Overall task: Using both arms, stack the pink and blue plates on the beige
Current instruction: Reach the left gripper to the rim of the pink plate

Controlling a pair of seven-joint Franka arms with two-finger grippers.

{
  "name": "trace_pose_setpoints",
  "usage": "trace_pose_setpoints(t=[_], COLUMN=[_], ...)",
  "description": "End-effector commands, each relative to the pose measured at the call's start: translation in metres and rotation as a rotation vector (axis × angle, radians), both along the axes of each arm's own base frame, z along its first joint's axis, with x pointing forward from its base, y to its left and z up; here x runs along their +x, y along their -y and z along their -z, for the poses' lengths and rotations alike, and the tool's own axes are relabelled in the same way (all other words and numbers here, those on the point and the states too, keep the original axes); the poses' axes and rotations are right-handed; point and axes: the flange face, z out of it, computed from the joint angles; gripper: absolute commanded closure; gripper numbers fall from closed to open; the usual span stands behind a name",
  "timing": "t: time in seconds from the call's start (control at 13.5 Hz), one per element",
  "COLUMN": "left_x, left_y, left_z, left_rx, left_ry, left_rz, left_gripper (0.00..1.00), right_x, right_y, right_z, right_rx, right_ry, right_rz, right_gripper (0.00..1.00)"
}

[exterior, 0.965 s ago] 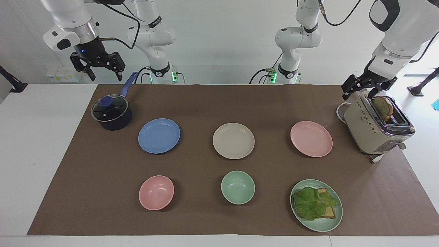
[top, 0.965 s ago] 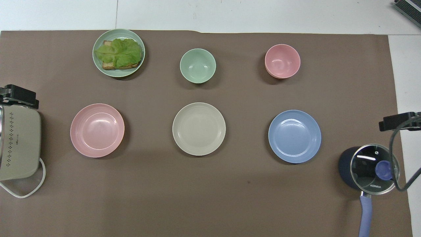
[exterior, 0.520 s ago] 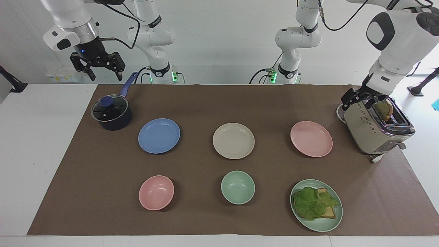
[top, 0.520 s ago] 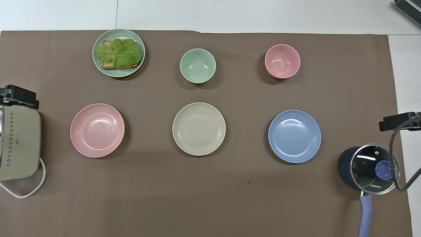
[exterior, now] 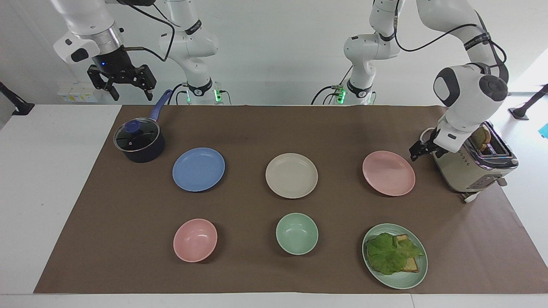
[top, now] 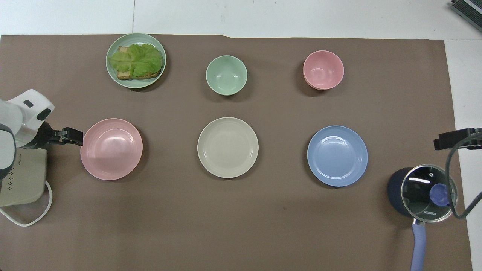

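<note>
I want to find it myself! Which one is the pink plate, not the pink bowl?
Find the beige toaster at the left arm's end of the table. The pink plate lies right beside it, in a row with the beige plate. It is wide and flat; the pink bowl is smaller and deeper.

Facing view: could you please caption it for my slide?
Left gripper open beside the pink plate; beige plate and blue plate unstacked.

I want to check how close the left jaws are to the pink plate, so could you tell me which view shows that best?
The facing view: the left gripper hangs low beside the pink plate, apart from its rim, next to the toaster. The overhead view shows its tip right at the rim, but not its height.
</note>
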Motion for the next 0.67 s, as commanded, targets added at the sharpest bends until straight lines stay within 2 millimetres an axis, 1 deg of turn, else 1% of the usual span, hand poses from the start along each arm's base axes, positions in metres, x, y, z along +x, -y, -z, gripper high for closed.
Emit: trace_pose_setpoints(t=[0.0,0.15,0.3,0.45,0.59], left_x=[-0.007,-0.016,-0.024,-0.026,-0.026], left_y=[-0.006,-0.008,-0.007,-0.007,-0.007], left_z=[0.032,0.056,0.073,0.081,0.081], left_rx=[-0.006,-0.008,-0.008,-0.005,-0.004], left_ry=[-0.018,-0.027,-0.018,-0.031,-0.037], left_rz=[-0.017,-0.024,-0.051,-0.081,-0.102], left_gripper=[0.0,0.0,0.0,0.0,0.0], right_x=[0.001,0.001,0.0,0.001,0.001], right_y=[0.001,0.001,0.001,0.001,0.001], right_z=[-0.001,-0.002,-0.002,-0.001,-0.001], right_rx=[0.001,0.001,0.001,0.001,0.001], right_ry=[0.002,0.003,0.003,0.002,0.001], right_rz=[0.009,0.009,0.009,0.008,0.009], right_gripper=[0.0,0.0,0.0,0.0,0.0])
